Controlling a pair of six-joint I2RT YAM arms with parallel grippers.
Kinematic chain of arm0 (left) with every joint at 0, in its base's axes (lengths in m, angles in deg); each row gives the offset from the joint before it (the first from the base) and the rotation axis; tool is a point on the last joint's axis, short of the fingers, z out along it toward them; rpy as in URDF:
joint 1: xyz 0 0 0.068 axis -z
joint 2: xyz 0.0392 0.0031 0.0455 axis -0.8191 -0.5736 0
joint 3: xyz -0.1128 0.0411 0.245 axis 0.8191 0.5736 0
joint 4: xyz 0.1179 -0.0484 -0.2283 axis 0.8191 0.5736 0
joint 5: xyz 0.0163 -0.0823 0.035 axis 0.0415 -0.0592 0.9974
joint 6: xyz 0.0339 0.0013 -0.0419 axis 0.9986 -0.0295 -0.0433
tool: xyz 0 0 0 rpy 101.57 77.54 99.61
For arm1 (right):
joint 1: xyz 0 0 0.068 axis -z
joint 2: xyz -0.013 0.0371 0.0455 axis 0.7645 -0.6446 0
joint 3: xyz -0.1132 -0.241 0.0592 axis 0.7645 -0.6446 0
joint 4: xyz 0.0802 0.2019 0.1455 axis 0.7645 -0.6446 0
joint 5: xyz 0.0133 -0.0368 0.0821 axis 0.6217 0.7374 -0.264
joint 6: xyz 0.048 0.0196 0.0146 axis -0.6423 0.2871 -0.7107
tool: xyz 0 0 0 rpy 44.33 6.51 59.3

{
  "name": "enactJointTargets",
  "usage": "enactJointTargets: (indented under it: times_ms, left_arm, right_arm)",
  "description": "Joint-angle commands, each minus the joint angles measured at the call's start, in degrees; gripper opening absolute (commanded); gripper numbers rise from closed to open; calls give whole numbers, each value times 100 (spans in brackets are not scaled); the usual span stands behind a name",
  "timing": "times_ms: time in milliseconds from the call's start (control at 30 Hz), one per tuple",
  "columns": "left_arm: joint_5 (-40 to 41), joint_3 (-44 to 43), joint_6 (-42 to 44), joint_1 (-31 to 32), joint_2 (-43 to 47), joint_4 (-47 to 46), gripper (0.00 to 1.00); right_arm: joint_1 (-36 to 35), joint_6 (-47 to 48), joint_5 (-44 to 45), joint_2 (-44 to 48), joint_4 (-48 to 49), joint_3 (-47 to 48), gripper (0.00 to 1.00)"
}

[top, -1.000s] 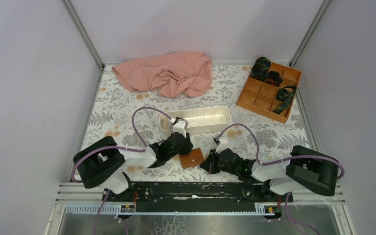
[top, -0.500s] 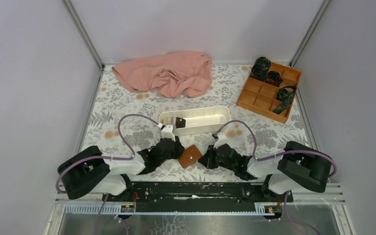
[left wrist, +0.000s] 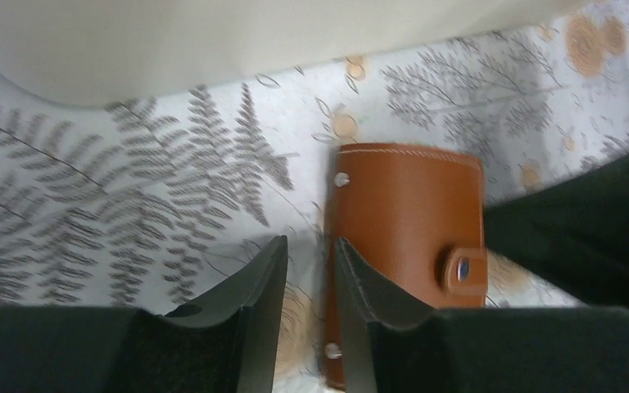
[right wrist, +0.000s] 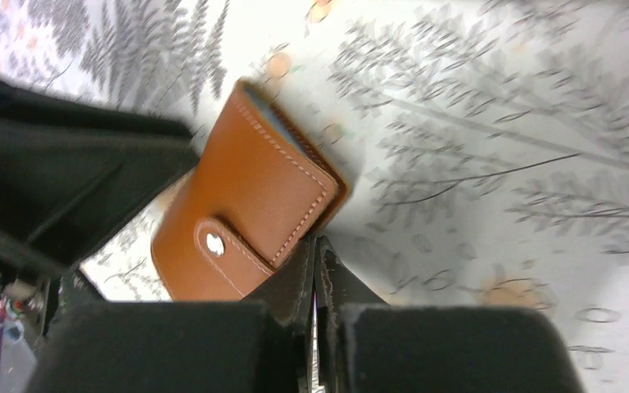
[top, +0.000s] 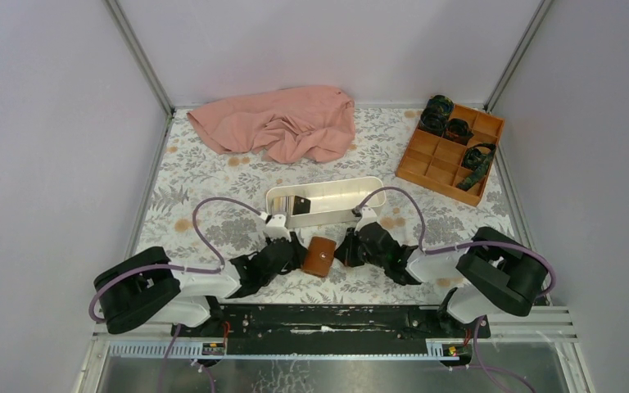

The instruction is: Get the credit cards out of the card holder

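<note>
The card holder (top: 319, 256) is a brown leather wallet lying closed on the floral cloth, its snap tab (left wrist: 463, 269) fastened. It sits between my two grippers. My left gripper (left wrist: 307, 264) is narrowly open at its left edge; only cloth shows in the gap, and the right finger (left wrist: 360, 286) overlaps the leather. My right gripper (right wrist: 315, 246) is shut and empty, its tips against the wallet's (right wrist: 250, 196) stitched edge. A dark credit card (top: 301, 205) and paler ones lie at the left end of the white tray (top: 352, 214).
The long white tray stands just beyond the wallet. A pink cloth (top: 282, 123) is heaped at the back. An orange compartmented box (top: 438, 160) with dark items stands at the back right. Purple cables loop over both arms.
My left gripper has shifted a little at the wallet's left side. The right gripper has moved forward against its right edge. The wallet has turned and shifted slightly toward the tray.
</note>
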Motion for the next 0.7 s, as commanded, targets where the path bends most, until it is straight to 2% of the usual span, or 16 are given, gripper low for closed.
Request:
enactJointTargets:
  times_ms: [0, 267, 433, 667]
  left_arm:
    - [-829, 247, -408, 346, 50, 267, 36]
    - [-698, 157, -410, 444, -83, 246, 36]
    - [-536, -52, -251, 445, -77, 471, 36]
    - [-470, -450, -50, 443, -48, 704, 36]
  right_arm:
    - [361, 447, 145, 238, -411, 221, 0]
    - [472, 807, 79, 573, -899, 459, 0]
    - [466, 1035, 318, 1225, -1415, 353, 0]
    - [397, 1347, 761, 2239, -2148, 182, 32]
